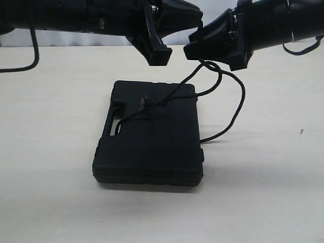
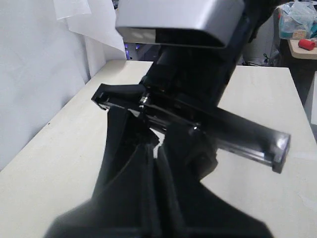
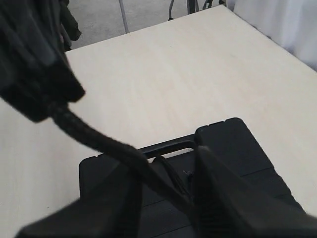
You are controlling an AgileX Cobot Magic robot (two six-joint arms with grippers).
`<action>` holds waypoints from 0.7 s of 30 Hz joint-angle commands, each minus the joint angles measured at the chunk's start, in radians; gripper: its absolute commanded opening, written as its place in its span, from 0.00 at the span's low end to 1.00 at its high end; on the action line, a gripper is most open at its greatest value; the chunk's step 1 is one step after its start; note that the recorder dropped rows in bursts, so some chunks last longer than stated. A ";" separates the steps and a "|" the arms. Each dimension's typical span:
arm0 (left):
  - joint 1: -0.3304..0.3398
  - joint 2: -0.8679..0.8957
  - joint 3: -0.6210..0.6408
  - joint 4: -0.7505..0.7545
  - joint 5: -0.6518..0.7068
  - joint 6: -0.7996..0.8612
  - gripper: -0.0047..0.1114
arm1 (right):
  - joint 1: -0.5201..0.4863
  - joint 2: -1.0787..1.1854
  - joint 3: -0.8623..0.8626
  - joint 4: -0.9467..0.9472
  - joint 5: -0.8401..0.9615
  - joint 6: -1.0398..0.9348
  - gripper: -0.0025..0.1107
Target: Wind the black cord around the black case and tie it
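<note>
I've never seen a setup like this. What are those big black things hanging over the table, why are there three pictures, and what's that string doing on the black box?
The big black shapes are two robot arms, each ending in a gripper. The wide picture comes from a camera off the arms; the other two come from cameras on each arm's wrist, so they look past that arm's own gripper.

On the pale table lies a flat black case. A black cord runs across its lid, where there is a frayed tangle, loops out beside the case and rises to the right gripper. The cord passes between its jaws, but I cannot tell whether they grip it. The left gripper hangs above the case, shut, and holds the cord.
</note>
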 commanded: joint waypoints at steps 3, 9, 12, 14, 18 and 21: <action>-0.002 0.003 0.001 -0.018 -0.094 -0.015 0.04 | 0.002 0.003 0.001 0.016 0.001 -0.010 0.06; -0.002 0.003 0.001 0.021 -0.226 -0.063 0.30 | 0.002 -0.017 0.001 0.015 -0.103 0.051 0.06; -0.002 0.003 0.001 0.056 -0.265 -0.109 0.46 | -0.001 -0.044 0.001 0.004 -0.201 0.125 0.06; -0.002 0.003 0.002 0.123 -0.304 -0.165 0.54 | -0.001 -0.065 0.001 -0.038 -0.269 0.189 0.06; -0.002 0.028 0.002 0.246 -0.325 -0.269 0.57 | -0.003 -0.103 0.001 -0.123 -0.329 0.275 0.06; -0.002 0.078 0.002 0.257 -0.310 -0.272 0.57 | -0.033 -0.128 0.001 -0.127 -0.346 0.336 0.06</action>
